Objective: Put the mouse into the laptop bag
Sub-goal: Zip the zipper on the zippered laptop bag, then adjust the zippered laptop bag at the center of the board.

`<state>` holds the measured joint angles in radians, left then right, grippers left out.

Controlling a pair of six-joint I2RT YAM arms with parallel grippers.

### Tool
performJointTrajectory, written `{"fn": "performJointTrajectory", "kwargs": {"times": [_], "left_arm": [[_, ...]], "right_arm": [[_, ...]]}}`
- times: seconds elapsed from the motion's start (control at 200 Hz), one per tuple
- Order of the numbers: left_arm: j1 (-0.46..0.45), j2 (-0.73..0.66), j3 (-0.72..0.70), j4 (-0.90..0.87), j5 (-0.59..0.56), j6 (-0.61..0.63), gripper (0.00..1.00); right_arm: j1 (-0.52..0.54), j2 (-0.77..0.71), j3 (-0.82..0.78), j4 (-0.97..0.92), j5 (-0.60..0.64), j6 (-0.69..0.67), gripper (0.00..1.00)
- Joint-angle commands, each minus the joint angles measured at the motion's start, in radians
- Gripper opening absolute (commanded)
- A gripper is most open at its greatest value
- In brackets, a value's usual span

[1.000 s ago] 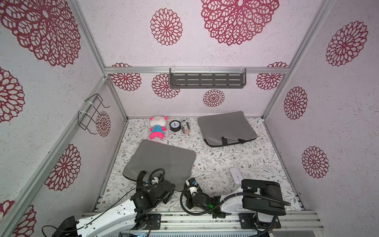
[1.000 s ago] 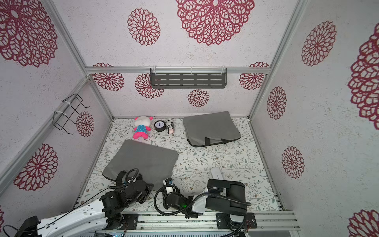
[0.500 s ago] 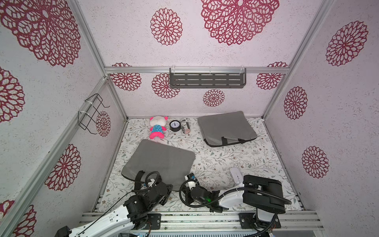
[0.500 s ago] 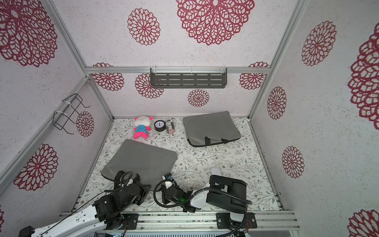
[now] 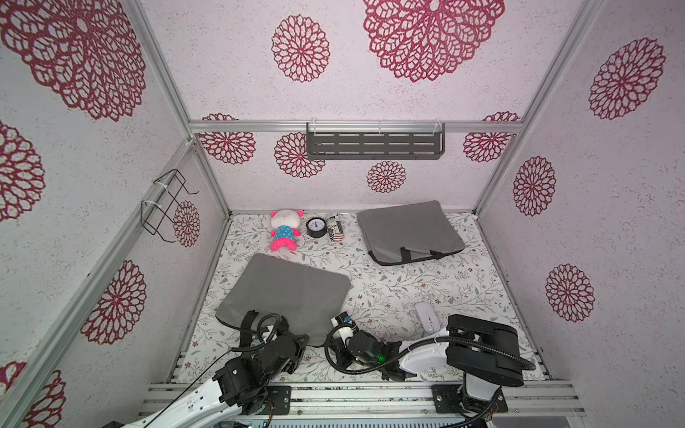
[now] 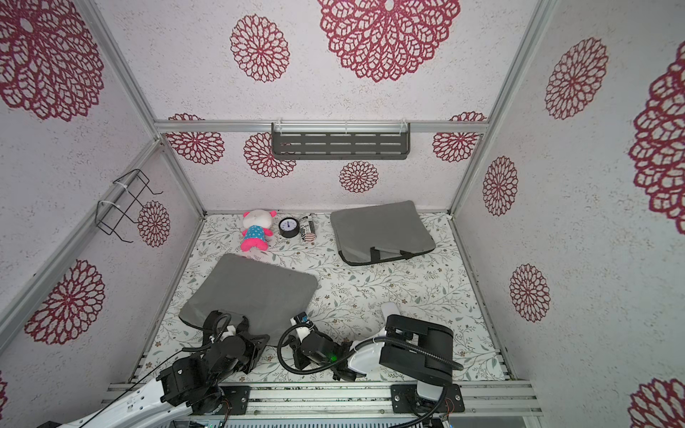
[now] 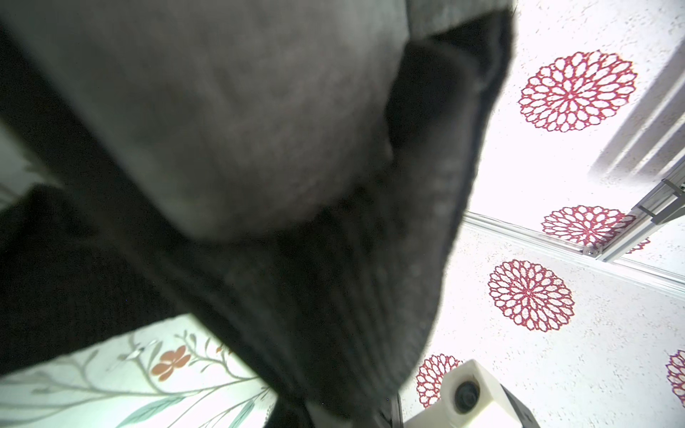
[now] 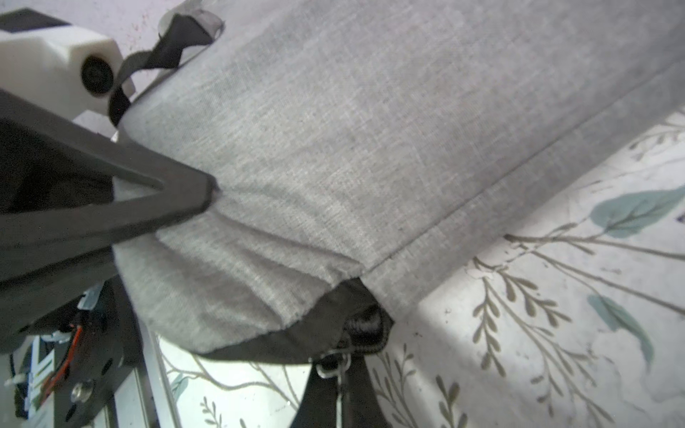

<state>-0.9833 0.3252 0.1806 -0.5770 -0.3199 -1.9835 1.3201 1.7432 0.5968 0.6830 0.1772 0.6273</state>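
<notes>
The mouse (image 5: 427, 317) lies bare on the worktop (image 5: 407, 289) close to the front edge, right of the middle. It is just beside the black link of the right arm (image 5: 482, 344) and apart from the bag (image 5: 289, 292). The bag covers the front-left part of the worktop, with its mouth along the front edge. The left tool (image 8: 209, 189) is pinched on the bag's grey top layer near that mouth. Creases fan out from its fingertip, the fabric there is raised off the worktop, and a black strap (image 8: 178, 40) curls beside its camera. The right tool (image 8: 339, 387) is pressed together on the zip pull (image 8: 333, 365) at the bag's front right corner. A second bag (image 5: 407, 229) lies at the back right corner. A plush (image 5: 283, 229), a dial (image 5: 316, 226) and a can (image 5: 335, 231) line the back edge.
</notes>
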Motion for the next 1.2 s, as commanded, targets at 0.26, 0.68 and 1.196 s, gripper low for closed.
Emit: {"fn": "performJointTrajectory", "kwargs": {"times": [0.26, 0.68, 1.196], "left_arm": [[0.007, -0.017, -0.007, -0.179, -0.088, -0.026, 0.0], [0.008, 0.014, 0.006, -0.167, -0.096, -0.026, 0.0], [0.008, 0.081, 0.082, -0.272, -0.132, -0.032, 0.88]], "right_arm": [[-0.197, 0.006, 0.001, -0.285, 0.178, 0.058, 0.0], [-0.202, -0.004, -0.072, -0.106, 0.041, 0.071, 0.24], [-0.222, 0.018, 0.012, -0.152, 0.082, 0.204, 0.51]]}}
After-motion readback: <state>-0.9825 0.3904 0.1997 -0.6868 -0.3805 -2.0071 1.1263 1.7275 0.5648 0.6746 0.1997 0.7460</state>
